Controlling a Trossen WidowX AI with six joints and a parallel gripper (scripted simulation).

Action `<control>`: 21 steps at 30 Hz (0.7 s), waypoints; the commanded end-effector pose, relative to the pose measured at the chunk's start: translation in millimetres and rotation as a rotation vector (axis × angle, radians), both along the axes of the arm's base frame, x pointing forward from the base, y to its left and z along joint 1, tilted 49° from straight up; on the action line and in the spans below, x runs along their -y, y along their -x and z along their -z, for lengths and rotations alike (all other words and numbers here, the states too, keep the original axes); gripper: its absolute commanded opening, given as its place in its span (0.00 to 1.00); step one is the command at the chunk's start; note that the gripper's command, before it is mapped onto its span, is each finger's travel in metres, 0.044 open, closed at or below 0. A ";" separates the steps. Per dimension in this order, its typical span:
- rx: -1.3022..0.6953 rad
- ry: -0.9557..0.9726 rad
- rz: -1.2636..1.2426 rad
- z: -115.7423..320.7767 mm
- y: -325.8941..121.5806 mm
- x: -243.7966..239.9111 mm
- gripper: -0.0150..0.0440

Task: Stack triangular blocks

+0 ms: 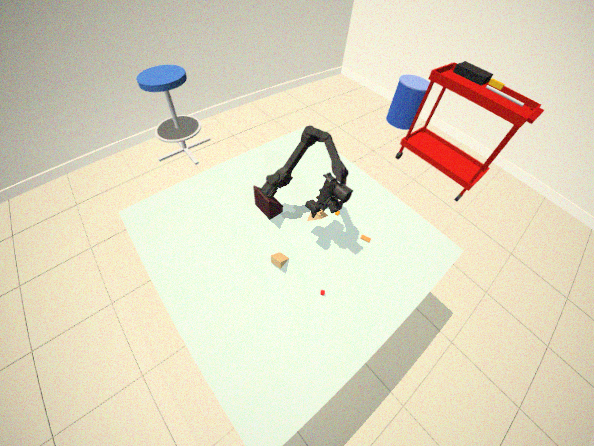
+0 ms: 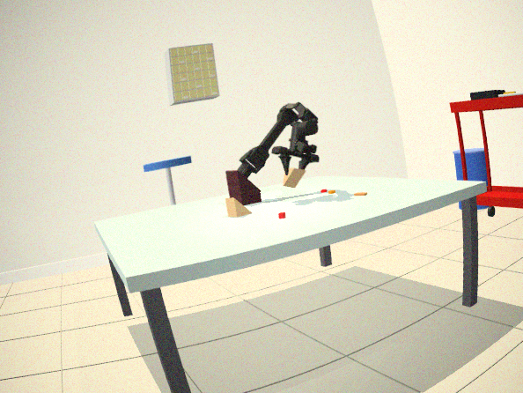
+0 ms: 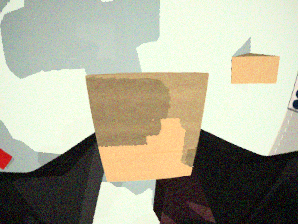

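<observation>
One tan triangular block (image 1: 279, 260) (image 2: 236, 208) rests on the pale table (image 1: 225, 310) (image 2: 176, 247), in front of the arm's base, its slope descending to the right in the exterior view. My gripper (image 2: 294, 171) (image 3: 146, 130) is shut on the other triangular block (image 1: 316, 216) (image 2: 293, 178) (image 3: 145, 120). It holds this block by two opposite sides, above the table and tilted in the exterior view. The held block is well apart from the resting one, which the wrist view shows at its upper right. In the top view the fingers are partly hidden by the hand.
A small red cube (image 1: 322, 292) (image 2: 282, 215) lies on the table near the resting block. An orange piece (image 1: 366, 239) (image 2: 360, 194), a smaller orange piece (image 1: 337, 213) (image 2: 332, 192) and a red piece (image 2: 324, 190) lie beyond the hand. The maroon arm base (image 1: 267, 204) (image 2: 241, 190) stands behind the resting block.
</observation>
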State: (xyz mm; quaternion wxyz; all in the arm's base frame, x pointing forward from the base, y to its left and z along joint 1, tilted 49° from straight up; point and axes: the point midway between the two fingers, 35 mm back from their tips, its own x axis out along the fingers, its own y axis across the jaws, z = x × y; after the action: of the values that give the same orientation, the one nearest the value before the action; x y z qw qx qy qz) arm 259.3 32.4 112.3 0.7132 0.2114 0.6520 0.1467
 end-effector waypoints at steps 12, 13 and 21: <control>-0.294 -0.176 0.417 -3.7 -4.3 4.0 0.25; -0.314 -0.187 0.443 -3.9 -4.6 4.3 0.25; -0.479 -0.271 0.647 -6.1 -7.3 6.9 0.25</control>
State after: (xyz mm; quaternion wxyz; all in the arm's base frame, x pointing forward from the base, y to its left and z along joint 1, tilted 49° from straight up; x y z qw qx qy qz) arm 264.1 27.5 116.0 0.5549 0.4818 0.6778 -0.0232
